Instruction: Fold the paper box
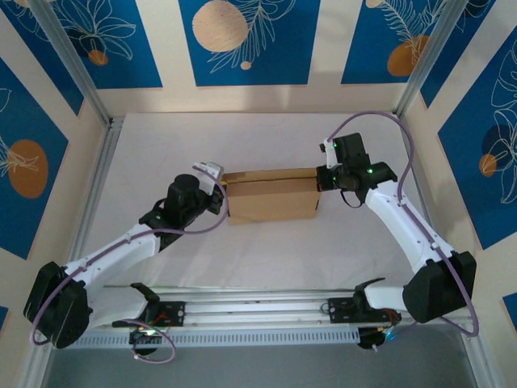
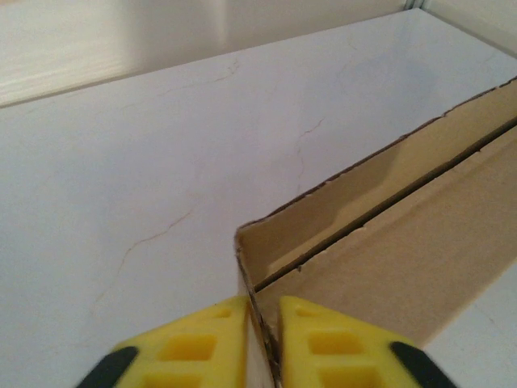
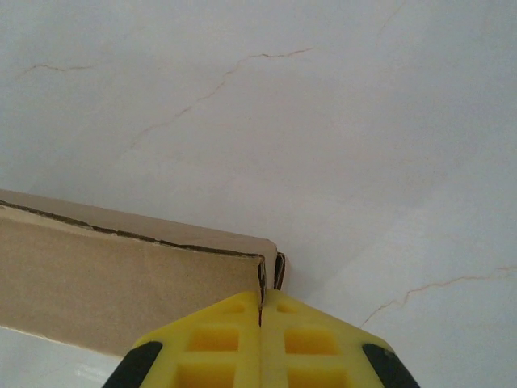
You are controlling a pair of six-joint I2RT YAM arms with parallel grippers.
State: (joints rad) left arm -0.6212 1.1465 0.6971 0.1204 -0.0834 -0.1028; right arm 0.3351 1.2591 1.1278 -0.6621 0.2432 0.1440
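While the brown cardboard box (image 1: pixel 271 198) lies mid-table on the white table (image 1: pixel 266 137), you have one gripper at each of its ends. You see it from above as a shallow rectangle, long side running left to right, with a narrower strip folded along its far edge. Your left gripper (image 1: pixel 220 184) sits at the box's left end; in the left wrist view the gripper (image 2: pixel 262 311) has its yellow, waffle-pocketed fingers (image 2: pixel 218 331) a narrow slit apart, astride the upright end wall of the box (image 2: pixel 388 242), whose raw edge looks ragged and dark. You cannot tell whether they press that wall. Beyond it, two cardboard layers run away with a thin dark slot between them. Your right gripper (image 1: pixel 323 183) meets the far right corner; in its wrist view the gripper (image 3: pixel 260 303) is pressed together, tips against the doubled corner of the box (image 3: pixel 121 275). The table is matte white, veined with fine brown cracks like marble.
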